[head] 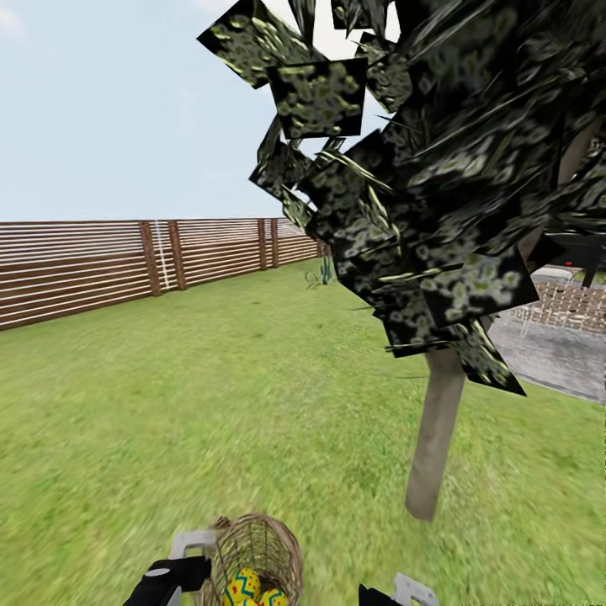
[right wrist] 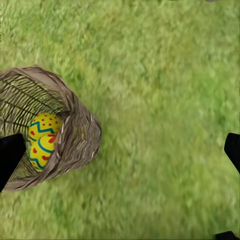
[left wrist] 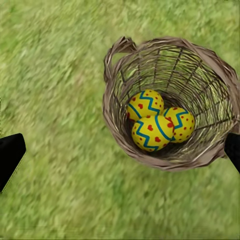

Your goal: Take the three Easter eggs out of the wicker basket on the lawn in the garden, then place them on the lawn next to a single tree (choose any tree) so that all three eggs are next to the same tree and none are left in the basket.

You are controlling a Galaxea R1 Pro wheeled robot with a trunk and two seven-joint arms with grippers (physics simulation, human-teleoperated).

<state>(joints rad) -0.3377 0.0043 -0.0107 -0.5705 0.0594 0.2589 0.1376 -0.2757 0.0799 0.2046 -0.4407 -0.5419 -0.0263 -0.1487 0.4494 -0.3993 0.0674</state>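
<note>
The wicker basket (head: 252,543) stands on the lawn (head: 210,404) at the bottom of the head view, a short way left of the tree's pale trunk (head: 435,438). All three yellow Easter eggs (left wrist: 145,104) (left wrist: 152,132) (left wrist: 179,123) lie together in the basket (left wrist: 200,75). My left gripper (left wrist: 120,155) hovers open above it, with one black fingertip (left wrist: 232,150) close to the rim and the other over grass. My right gripper (right wrist: 120,155) is open over bare grass, to the right of the basket (right wrist: 77,135). Two of the eggs (right wrist: 44,125) (right wrist: 42,150) show in the right wrist view.
The tree's dark blocky crown (head: 438,168) hangs low over the upper right of the head view. A brown slatted fence (head: 126,261) runs along the far left. A grey paved patio (head: 555,353) with pale woven seats (head: 572,303) lies beyond the tree on the right.
</note>
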